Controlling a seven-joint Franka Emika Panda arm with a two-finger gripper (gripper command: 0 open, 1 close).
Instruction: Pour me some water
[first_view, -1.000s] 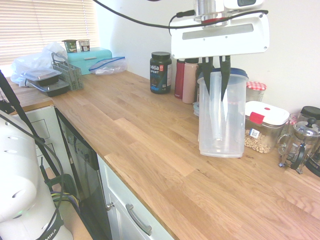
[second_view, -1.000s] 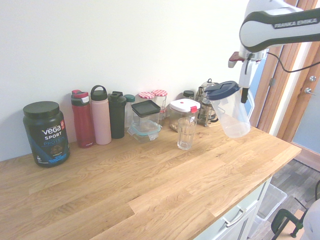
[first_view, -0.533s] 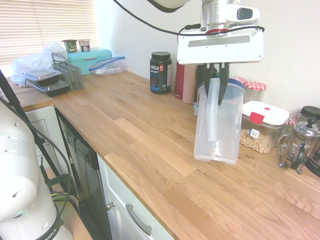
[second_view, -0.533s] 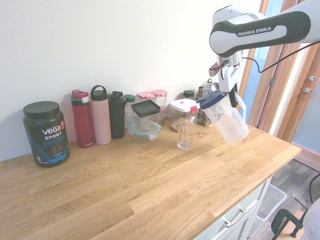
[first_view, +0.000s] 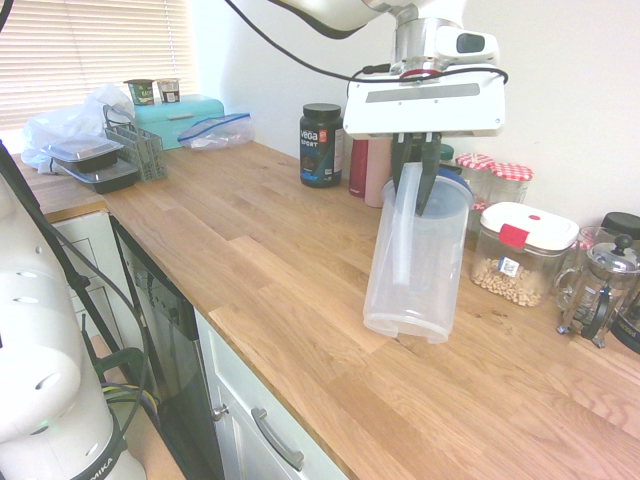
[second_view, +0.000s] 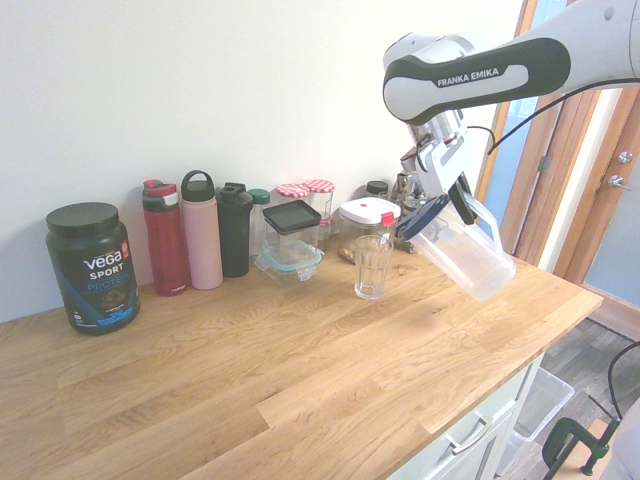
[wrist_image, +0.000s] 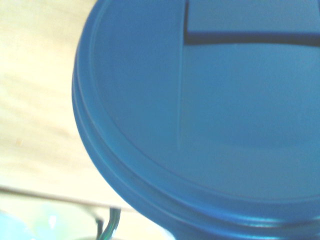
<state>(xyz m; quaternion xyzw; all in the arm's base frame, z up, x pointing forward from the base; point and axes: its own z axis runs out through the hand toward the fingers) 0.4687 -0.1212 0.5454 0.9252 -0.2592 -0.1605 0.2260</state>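
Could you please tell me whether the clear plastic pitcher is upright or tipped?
Tipped: the clear plastic pitcher leans, its blue lid toward the glass tumbler.

On the counter (second_view: 250, 370), from my second exterior view, the drinking glass (second_view: 371, 268) stands before the food storage container (second_view: 366, 228), right of the protein powder tub (second_view: 93, 268).
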